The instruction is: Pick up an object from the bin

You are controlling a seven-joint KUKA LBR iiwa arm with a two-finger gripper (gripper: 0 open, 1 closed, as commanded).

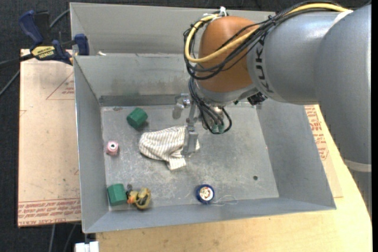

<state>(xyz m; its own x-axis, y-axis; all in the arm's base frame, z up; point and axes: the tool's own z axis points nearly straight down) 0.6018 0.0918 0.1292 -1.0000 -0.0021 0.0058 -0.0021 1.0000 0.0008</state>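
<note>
Centrally, end effector (pixel 190 146) over crumpled white cloth (pixel 158 143).

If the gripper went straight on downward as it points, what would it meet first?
Probably the right edge of the crumpled white cloth mid-bin, right under the gripper; depth is unclear, so it might just miss and meet the grey metal bin floor.

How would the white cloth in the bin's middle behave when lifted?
The white cloth lies crumpled in folds, so it is probably floppy and would sag when lifted. It looks thin, so likely light.
</note>
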